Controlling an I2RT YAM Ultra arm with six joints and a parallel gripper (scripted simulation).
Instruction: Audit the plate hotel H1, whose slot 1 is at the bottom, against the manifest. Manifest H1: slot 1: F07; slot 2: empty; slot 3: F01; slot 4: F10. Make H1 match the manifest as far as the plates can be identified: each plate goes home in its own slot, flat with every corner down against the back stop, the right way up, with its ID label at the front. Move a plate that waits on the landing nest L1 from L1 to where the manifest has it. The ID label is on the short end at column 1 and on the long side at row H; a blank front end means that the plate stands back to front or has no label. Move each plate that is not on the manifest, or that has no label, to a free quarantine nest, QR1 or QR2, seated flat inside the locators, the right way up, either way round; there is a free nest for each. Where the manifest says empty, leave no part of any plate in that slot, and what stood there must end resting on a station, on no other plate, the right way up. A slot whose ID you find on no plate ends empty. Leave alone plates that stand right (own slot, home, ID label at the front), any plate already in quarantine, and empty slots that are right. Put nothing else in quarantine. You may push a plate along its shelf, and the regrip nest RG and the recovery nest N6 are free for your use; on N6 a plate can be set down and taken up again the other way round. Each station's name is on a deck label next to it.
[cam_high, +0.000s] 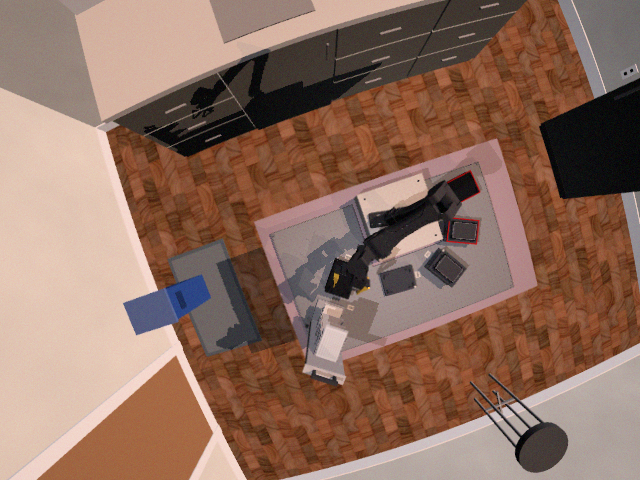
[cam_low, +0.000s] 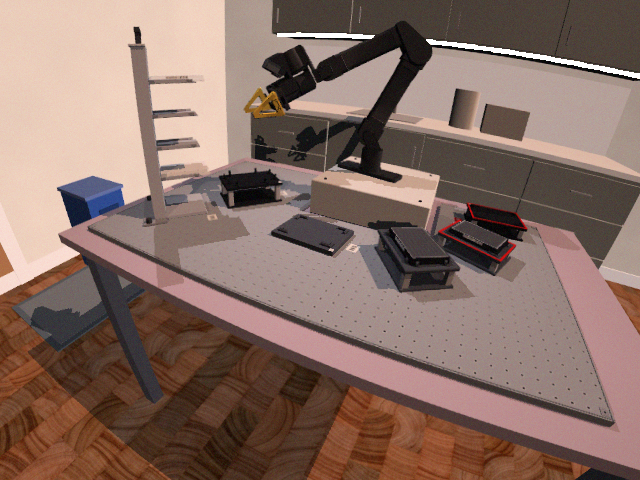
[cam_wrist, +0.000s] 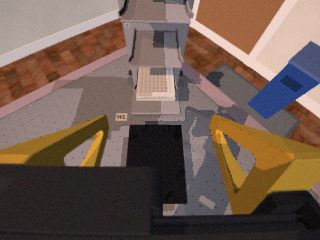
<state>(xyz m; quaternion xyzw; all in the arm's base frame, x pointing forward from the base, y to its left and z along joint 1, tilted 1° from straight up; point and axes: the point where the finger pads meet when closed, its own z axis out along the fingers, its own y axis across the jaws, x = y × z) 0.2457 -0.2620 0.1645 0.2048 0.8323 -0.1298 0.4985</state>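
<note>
The yellow-fingered claw (cam_wrist: 160, 150) hangs wide open and empty before the tall grey plate hotel (cam_low: 146, 134) — a cream well plate (cam_wrist: 155, 84) (ID unreadable) sits low inside; the audit looks barely begun.

The plate hotel (cam_low: 146, 129) is a tall grey post with four short shelves stacked along it, standing at the left end of the table. A pale plate with a grid of wells (cam_wrist: 155, 83) lies flat on a lower shelf. Near the hotel, an empty black nest (cam_low: 249, 181) stands on short legs.
</note>
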